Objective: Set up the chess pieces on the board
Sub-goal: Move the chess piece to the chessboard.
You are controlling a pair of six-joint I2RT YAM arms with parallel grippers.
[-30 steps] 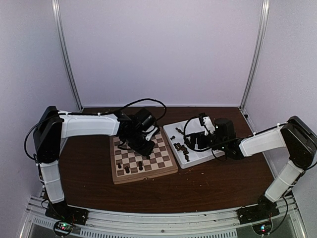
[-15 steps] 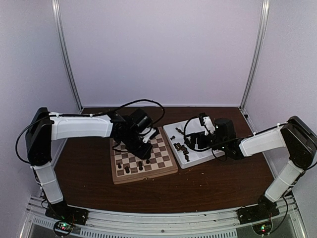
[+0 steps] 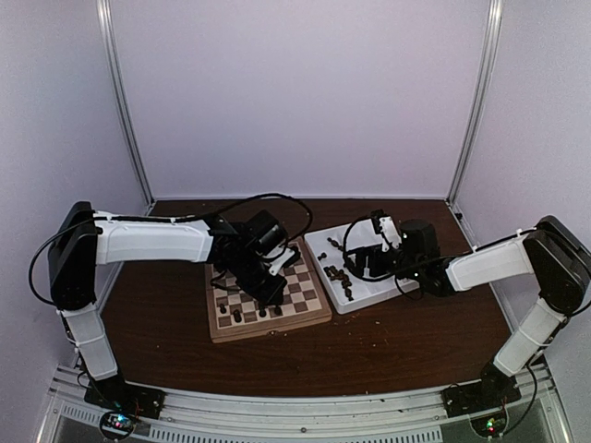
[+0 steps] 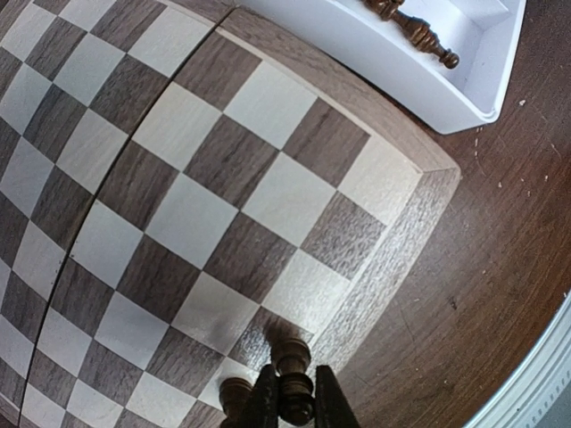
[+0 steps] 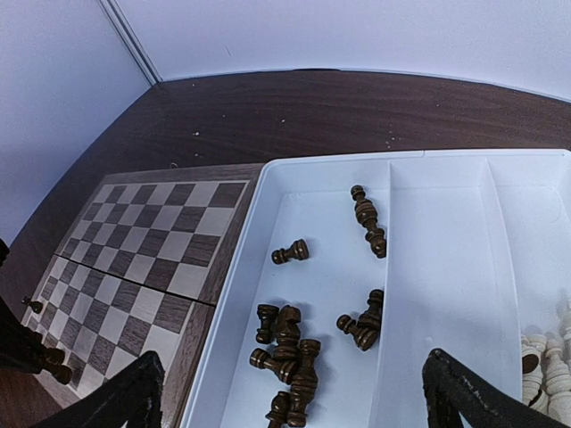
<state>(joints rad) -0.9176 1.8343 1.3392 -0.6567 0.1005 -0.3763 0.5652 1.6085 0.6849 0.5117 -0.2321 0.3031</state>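
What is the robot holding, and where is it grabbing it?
The left claw pinches one dark brown chess piece around its middle, with one end sticking out. The right claw is open and holds nothing.

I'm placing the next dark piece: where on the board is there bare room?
The board is bare from its middle to the edge beside the white tray. Crowded: along the near edge, where chess pieces stand and the left gripper holds one.

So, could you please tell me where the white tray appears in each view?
Top external: white tray right of centre, beside the board's right edge.
Left wrist: only one corner, top right.
Right wrist: fills the right and bottom.
Shared landmark: the board beside it.
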